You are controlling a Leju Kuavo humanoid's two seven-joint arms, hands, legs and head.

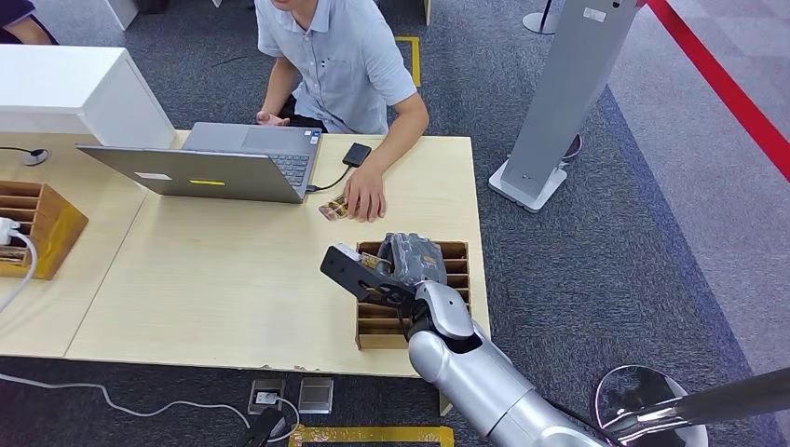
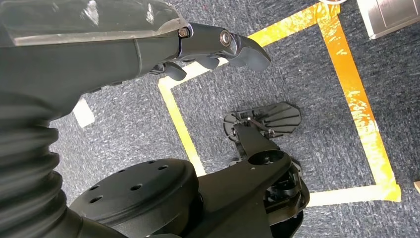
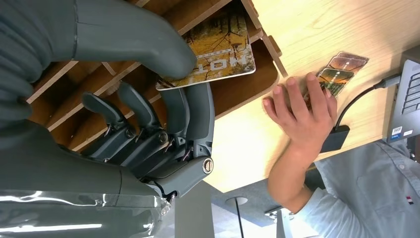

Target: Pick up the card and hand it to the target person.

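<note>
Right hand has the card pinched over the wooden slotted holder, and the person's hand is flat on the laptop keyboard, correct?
Not quite. The right hand does pinch the card over the wooden slotted holder, but the head view shows the person's hand resting on cards on the table, beside the laptop.

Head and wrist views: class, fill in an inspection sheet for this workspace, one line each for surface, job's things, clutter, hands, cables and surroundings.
Surface: light wooden table, two panels butted together.
Job's things: card pinched by the right hand over the slotted wooden card holder; person seated across, hand resting on more cards.
Clutter: open laptop; second wooden holder at the table's left end.
Hands: right holds the card; left hand hangs over the floor, fingers curled, holding nothing.
Cables: black lead from laptop to a small black device; white cable at left.
Surroundings: grey carpet, yellow floor tape, grey stand.
</note>
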